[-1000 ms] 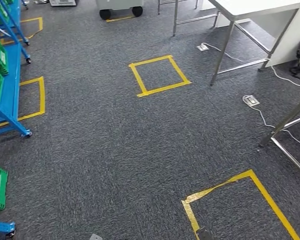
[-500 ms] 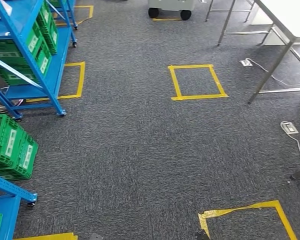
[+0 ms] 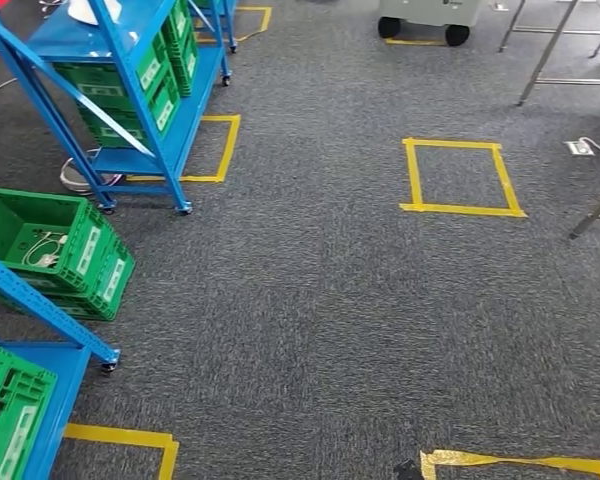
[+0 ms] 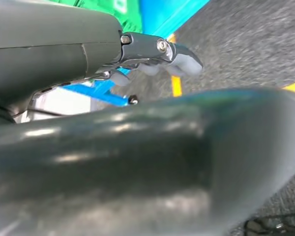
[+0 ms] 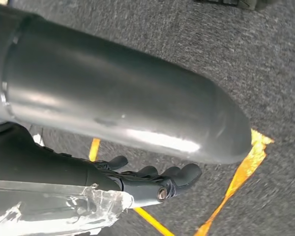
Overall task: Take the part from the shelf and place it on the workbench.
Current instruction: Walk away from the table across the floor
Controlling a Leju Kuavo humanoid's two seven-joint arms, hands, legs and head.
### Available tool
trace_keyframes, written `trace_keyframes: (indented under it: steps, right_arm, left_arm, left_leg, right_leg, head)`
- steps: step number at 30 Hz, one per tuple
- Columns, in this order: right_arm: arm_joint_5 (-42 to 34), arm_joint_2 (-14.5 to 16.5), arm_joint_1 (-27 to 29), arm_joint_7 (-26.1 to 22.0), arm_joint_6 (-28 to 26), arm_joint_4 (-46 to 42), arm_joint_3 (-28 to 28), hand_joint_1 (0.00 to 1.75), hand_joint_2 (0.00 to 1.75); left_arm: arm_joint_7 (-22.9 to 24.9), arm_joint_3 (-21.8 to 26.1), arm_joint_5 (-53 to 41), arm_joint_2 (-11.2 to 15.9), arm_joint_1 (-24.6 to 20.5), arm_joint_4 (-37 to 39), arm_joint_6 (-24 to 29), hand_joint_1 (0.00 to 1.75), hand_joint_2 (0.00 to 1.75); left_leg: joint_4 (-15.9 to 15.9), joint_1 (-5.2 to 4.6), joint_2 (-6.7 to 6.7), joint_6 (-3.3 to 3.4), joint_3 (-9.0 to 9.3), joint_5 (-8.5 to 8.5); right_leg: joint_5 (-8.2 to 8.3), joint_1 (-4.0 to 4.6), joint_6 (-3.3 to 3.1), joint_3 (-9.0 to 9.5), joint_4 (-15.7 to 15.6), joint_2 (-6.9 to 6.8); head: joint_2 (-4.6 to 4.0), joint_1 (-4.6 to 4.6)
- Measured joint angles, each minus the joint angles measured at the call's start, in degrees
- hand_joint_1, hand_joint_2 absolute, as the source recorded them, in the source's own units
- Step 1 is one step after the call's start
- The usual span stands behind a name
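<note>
A blue shelf [image 3: 142, 90] on wheels stands at the upper left of the head view with green bins [image 3: 157, 85] on its levels and a white object [image 3: 93, 10] on top. A second blue shelf [image 3: 48, 310] at the lower left carries a green bin; between the shelves an open green crate [image 3: 55, 250] with a pale cord inside stands on another green crate on the carpet. Metal legs of the workbench [image 3: 542, 50] show at the upper right. My left hand [image 4: 138, 147] hangs over the carpet, fingers [image 4: 175, 56] stretched out, holding nothing. My right hand [image 5: 120, 113] hangs too, fingers [image 5: 168, 179] extended and empty.
Grey carpet carries yellow tape squares [image 3: 410, 175], one beside the far shelf [image 3: 225, 150] and one at the bottom edge [image 3: 508, 462]. A grey wheeled cart [image 3: 425, 15] stands at the top. A floor socket [image 3: 580, 147] with a cable lies near the table legs.
The whole picture has slid to the right: the camera has turned left. The blue shelves and green crates have come further into view, the tables have slipped towards the right edge.
</note>
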Motion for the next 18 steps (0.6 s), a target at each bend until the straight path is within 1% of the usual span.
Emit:
trace_keyframes:
  steps: [1, 2, 3, 4, 5, 6, 7, 8, 9, 10, 11, 12, 13, 14, 15, 16, 17, 18]
  right_arm:
    - [0.0, 0.0, 0.0, 0.0, 0.0, 0.0, 0.0, 0.00, 0.00]
    - [0.0, 0.0, 0.0, 0.1, 0.1, 0.0, 0.0, 0.00, 0.00]
    - [0.0, 0.0, -0.1, 0.1, 0.1, 0.0, 0.0, 0.00, 0.00]
    - [0.1, 0.0, -0.1, 0.1, 0.1, 0.0, 0.0, 0.00, 0.00]
    - [0.1, 0.0, -0.1, 0.1, 0.1, 0.0, 0.0, 0.00, 0.00]
    - [0.2, 0.0, -0.1, 0.1, 0.1, 0.0, 0.0, 0.00, 0.00]
    - [0.2, 0.0, -0.1, 0.0, 0.1, 0.0, 0.0, 0.00, 0.00]
    - [0.3, 0.0, -0.2, 0.0, 0.0, 0.0, 0.0, 0.00, 0.00]
    - [0.4, 0.0, -0.3, 0.0, -0.1, 0.0, 0.0, 0.00, 0.00]
    - [0.5, 0.0, -0.4, 0.0, -0.4, 0.0, 0.0, 0.00, 0.00]
    - [0.6, 0.1, -0.5, 0.0, -0.7, 0.0, 0.0, 0.00, 0.00]
    - [0.6, 0.2, -0.5, 0.0, -0.9, 0.0, 0.0, 0.00, 0.00]
    - [0.6, 0.3, -0.4, 0.0, -1.1, 0.0, 0.0, 0.00, 0.00]
    - [0.6, 0.3, -0.3, 0.1, -1.2, 0.0, 0.0, 0.00, 0.00]
    - [0.6, 0.4, -0.2, 0.1, -1.2, 0.0, 0.0, 0.00, 0.00]
    - [0.6, 0.4, -0.1, 0.1, -1.2, 0.0, 0.0, 0.00, 0.00]
    - [0.6, 0.4, 0.0, 0.1, -1.2, 0.0, 0.0, 0.00, 0.00]
    - [0.7, 0.4, -0.1, 0.1, -1.2, 0.0, 0.0, 0.00, 0.00]
  left_arm:
    - [0.0, 0.0, 0.1, 0.0, 0.0, 0.0, 0.1, 0.00, 0.00]
    - [0.0, 0.0, 0.1, 0.0, 0.0, 0.0, 0.1, 0.00, 0.00]
    - [0.0, 0.0, 0.2, 0.0, 0.0, 0.0, 0.2, 0.00, 0.00]
    - [0.0, 0.0, 0.3, 0.0, 0.0, 0.0, 0.2, 0.00, 0.00]
    - [0.0, 0.0, 0.5, 0.0, -0.1, 0.0, 0.3, 0.00, 0.00]
    - [0.0, 0.0, 0.8, 0.0, -0.1, 0.0, 0.5, 0.00, 0.00]
    - [0.0, 0.0, 1.1, 0.0, -0.1, 0.0, 0.6, 0.00, 0.00]
    - [0.0, 0.0, 1.4, -0.1, -0.1, 0.0, 0.7, 0.00, 0.00]
    - [0.1, 0.0, 1.8, -0.1, -0.1, 0.0, 0.9, 0.00, 0.00]
    - [0.2, 0.1, 2.0, -0.1, -0.1, 0.0, 1.0, 0.00, 0.00]
    - [0.3, 0.1, 2.2, -0.1, -0.1, 0.0, 1.1, 0.00, 0.00]
    - [0.3, 0.1, 2.4, -0.1, -0.1, 0.0, 1.1, 0.00, 0.00]
    - [0.4, 0.1, 2.5, -0.2, -0.1, 0.0, 1.2, 0.00, 0.00]
    - [0.4, 0.1, 2.6, -0.2, -0.1, 0.0, 1.2, 0.00, 0.00]
    - [0.4, 0.1, 2.6, -0.2, -0.1, 0.0, 1.2, 0.00, 0.00]
    - [0.4, 0.1, 2.6, -0.2, -0.1, 0.0, 1.2, 0.00, 0.00]
    - [0.4, 0.2, 2.6, -0.2, -0.1, 0.0, 1.2, 0.00, 0.00]
    - [0.4, 0.2, 2.6, -0.2, -0.1, 0.0, 1.2, 0.00, 0.00]
  left_leg:
    - [0.2, 0.10, 0.33, -0.18, 0.00, 0.59]
    - [-1.8, 0.21, 0.76, -0.37, 1.11, 2.14]
    - [-5.3, 0.30, 1.78, -0.56, 3.12, 4.11]
    - [-9.2, 0.30, 3.49, -0.78, 5.30, 5.63]
    - [-12.2, 0.28, 4.70, -0.57, 6.97, 6.59]
    - [-14.0, 0.23, 5.57, -0.23, 7.94, 6.87]
    - [-14.6, 0.15, 5.59, 0.25, 8.19, 6.73]
    - [-14.5, 0.15, 4.67, 0.92, 8.12, 6.74]
    - [-14.6, 0.18, 4.01, 1.31, 8.08, 6.76]
    - [-14.6, 0.24, 3.33, 1.69, 8.06, 6.85]
    - [-14.6, 0.34, 2.71, 2.06, 8.04, 6.96]
    - [-14.7, 0.41, 2.10, 2.36, 8.02, 7.05]
    - [-14.7, 0.39, 1.41, 2.58, 7.98, 7.08]
    - [-14.7, 0.34, 0.62, 2.72, 7.94, 7.10]
    - [-14.7, 0.28, -0.27, 2.78, 7.95, 7.10]
    - [-14.7, 0.24, -1.17, 2.80, 8.00, 7.10]
    - [-14.7, 0.24, -2.07, 2.79, 8.09, 7.11]
    - [-14.7, 0.27, -2.96, 2.76, 8.20, 7.11]
  right_leg:
    - [-0.08, -0.06, 0.05, 0.03, 0.0, -0.90]
    - [-0.17, -0.18, 0.18, 0.11, 0.0, -1.71]
    - [-0.32, -0.25, 0.43, 0.27, 0.1, -2.42]
    - [-0.56, -0.18, 0.77, 0.38, 0.2, -3.03]
    - [-0.83, -0.04, 1.15, 0.37, 0.4, -3.58]
    - [-1.10, 0.17, 1.48, 0.48, 0.5, -4.08]
    - [-1.32, 0.33, 1.75, 0.66, 0.6, -4.65]
    - [-1.44, 0.33, 1.94, 0.96, 0.5, -5.28]
    - [-1.67, 0.21, 2.21, 1.26, 0.5, -5.24]
    - [-2.29, 0.05, 2.48, 1.19, 1.2, -4.37]
    - [-3.47, -0.08, 2.73, 0.52, 2.9, -2.94]
    - [-5.24, -0.18, 2.94, -0.85, 5.9, -1.17]
    - [-7.30, -0.20, 2.98, -2.75, 10.1, 0.13]
    - [-9.00, -0.20, 2.99, -4.79, 14.3, 0.74]
    - [-9.83, -0.19, 2.93, -6.36, 17.3, 0.99]
    - [-9.47, -0.19, 2.80, -7.02, 18.2, 1.11]
    - [-7.91, -0.19, 2.63, -6.48, 16.6, 1.31]
    - [-5.59, -0.21, 2.42, -4.97, 13.0, 1.88]
  head:
    - [0.00, -0.01]
    - [0.00, 0.00]
    - [0.00, -0.02]
    - [0.00, -0.10]
    - [0.00, -0.14]
    - [0.00, -0.07]
    - [0.00, 0.01]
    - [0.00, 0.17]
    - [0.00, 0.30]
    - [0.00, 0.34]
    - [0.00, 0.43]
    - [0.00, 0.55]
    - [0.00, 0.65]
    - [0.00, 0.72]
    - [0.00, 0.75]
    - [0.00, 0.75]
    - [0.00, 0.76]
    - [0.00, 0.77]
